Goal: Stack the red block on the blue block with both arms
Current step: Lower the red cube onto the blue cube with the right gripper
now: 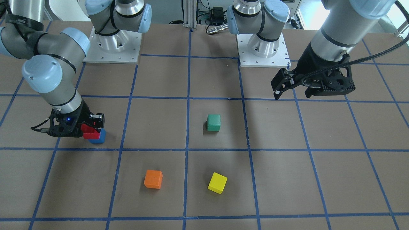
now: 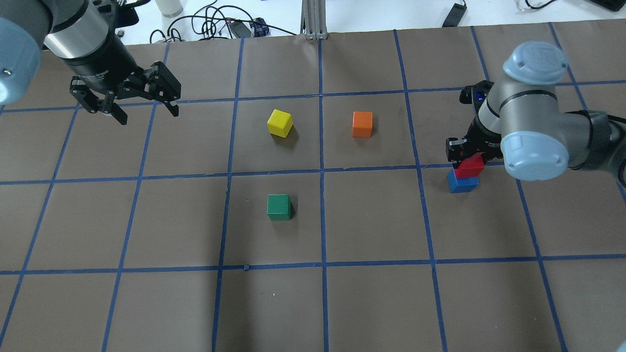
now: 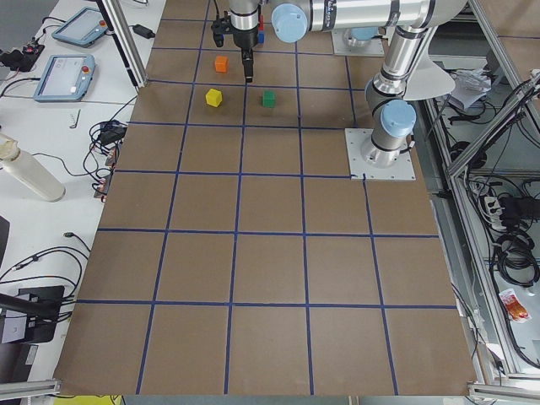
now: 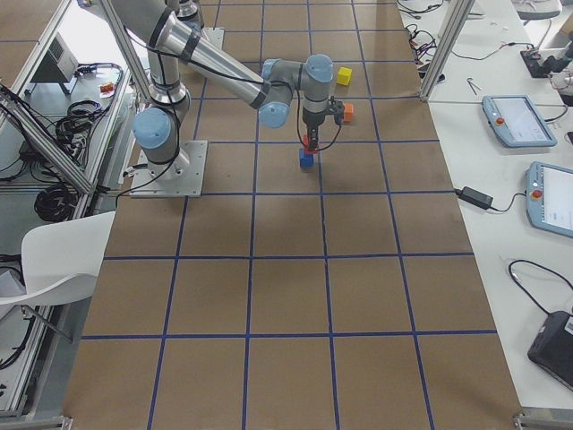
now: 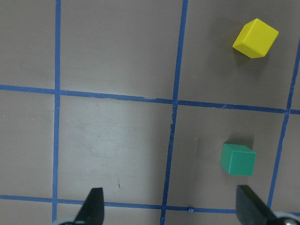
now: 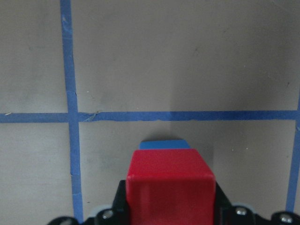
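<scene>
The red block [image 1: 88, 131] is between the fingers of my right gripper [image 1: 91, 127], which is shut on it. It is held right over the blue block [image 1: 98, 137], slightly offset; I cannot tell whether the two touch. In the overhead view the red block [image 2: 470, 166] overlaps the blue block [image 2: 462, 184] under the right gripper [image 2: 467, 157]. The right wrist view shows the red block [image 6: 171, 183] filling the jaws, with the blue block's [image 6: 164, 144] edge just past it. My left gripper [image 2: 147, 115] is open and empty, hanging above the table far from both; it also shows in the front view [image 1: 291, 93].
A green cube [image 2: 279, 207] sits near the table's middle. A yellow cube [image 2: 279, 122] and an orange cube [image 2: 362, 124] lie farther out. The green cube [image 5: 238, 159] and yellow cube [image 5: 255, 38] show in the left wrist view. The arm bases [image 1: 263, 51] stand at the robot's edge.
</scene>
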